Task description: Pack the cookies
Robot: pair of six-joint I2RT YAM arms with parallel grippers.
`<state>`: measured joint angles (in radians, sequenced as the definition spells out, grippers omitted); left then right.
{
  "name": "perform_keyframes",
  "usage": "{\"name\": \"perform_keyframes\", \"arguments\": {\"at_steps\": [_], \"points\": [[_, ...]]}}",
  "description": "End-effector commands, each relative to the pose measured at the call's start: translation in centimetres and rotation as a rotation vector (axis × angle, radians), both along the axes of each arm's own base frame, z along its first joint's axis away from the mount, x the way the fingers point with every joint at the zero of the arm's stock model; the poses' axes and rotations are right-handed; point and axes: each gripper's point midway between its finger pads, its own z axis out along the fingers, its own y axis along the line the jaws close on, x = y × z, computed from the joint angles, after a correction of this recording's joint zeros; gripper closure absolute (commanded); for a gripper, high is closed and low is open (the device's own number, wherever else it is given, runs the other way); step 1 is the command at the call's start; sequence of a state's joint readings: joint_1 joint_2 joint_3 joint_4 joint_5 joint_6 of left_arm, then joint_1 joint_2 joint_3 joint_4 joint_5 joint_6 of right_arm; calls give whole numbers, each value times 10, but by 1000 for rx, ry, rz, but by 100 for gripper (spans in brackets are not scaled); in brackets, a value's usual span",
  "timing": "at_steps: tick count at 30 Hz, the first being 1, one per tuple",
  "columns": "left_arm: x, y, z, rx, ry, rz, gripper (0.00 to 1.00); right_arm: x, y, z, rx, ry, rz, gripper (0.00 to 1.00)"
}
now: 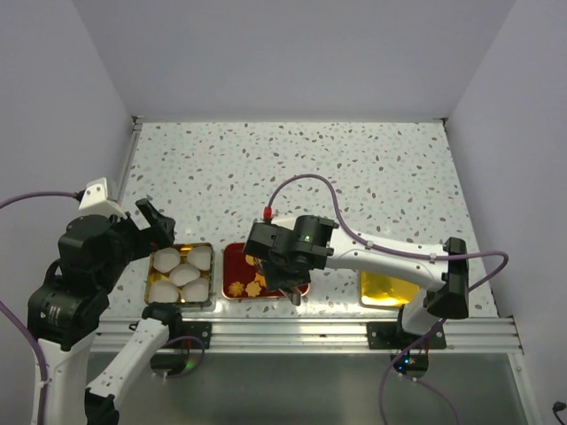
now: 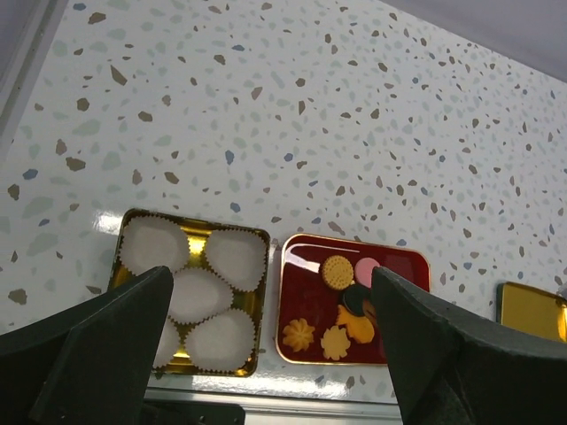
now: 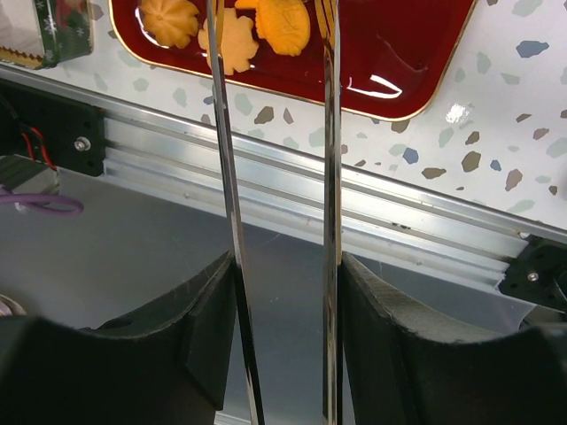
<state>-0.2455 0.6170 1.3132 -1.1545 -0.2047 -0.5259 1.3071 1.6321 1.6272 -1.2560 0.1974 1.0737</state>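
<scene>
Top external camera: mounted high at the near side, looking down and forward over the whole table (image 1: 292,168); left wrist camera: raised, oblique downward view taking in the gold tin (image 2: 198,232) and red tray (image 2: 306,266); right wrist camera: very close, apparently facing back across the aluminium rail (image 3: 292,190); all three views share the red tray.

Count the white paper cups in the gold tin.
5 paper cups, all in the gold tin: two on the far side, one central, two on the near side. None looks hidden from above.
</scene>
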Motion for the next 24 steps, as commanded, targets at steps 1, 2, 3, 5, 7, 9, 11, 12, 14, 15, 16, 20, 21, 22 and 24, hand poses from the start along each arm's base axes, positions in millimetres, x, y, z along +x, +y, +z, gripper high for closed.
{"name": "perform_keyframes", "arguments": {"at_steps": [1, 2, 3, 5, 7, 9, 11, 12, 14, 15, 16, 20, 21, 22, 24], "points": [[-14, 8, -14, 50, 46, 5, 0, 4, 1, 3, -25, -30, -23, 50], [-16, 9, -16, 53, 53, 6, 0, 5, 1, 2, -33, -32, -27, 50], [-18, 10, -16, 55, 53, 7, 0, 5, 0, -2, -43, -31, -27, 50], [-22, 12, -16, 60, 56, 11, 0, 4, 0, -6, -52, -28, -30, 50], [-25, 15, -15, 69, 56, 18, 0, 5, -1, -11, -71, -26, -32, 50], [-29, 18, -12, 77, 52, 25, 0, 5, 0, -16, -81, -24, -27, 50], [-33, 20, -7, 82, 42, 28, 0, 6, 2, -20, -90, -23, -23, 50], [-34, 21, -5, 86, 34, 25, 0, 6, 2, -23, -96, -24, -21, 50], [-39, 23, 2, 83, 12, 26, 0, 7, 3, -27, -112, -24, -17, 49], [-40, 23, 4, 83, 5, 26, 0, 7, 4, -29, -118, -24, -18, 49], [-42, 23, 8, 78, -9, 25, 0, 8, 3, -31, -125, -25, -15, 49], [-47, 26, 12, 83, -36, 27, 0, 8, 5, -38, -144, -21, -12, 48], [-47, 26, 12, 83, -37, 27, 0, 8, 5, -39, -145, -19, -10, 48], [-48, 26, 13, 82, -40, 26, 0, 8, 6, -40, -146, -18, -5, 48], [-48, 26, 13, 80, -41, 25, 0, 8, 9, -42, -150, -17, 3, 48]]}}
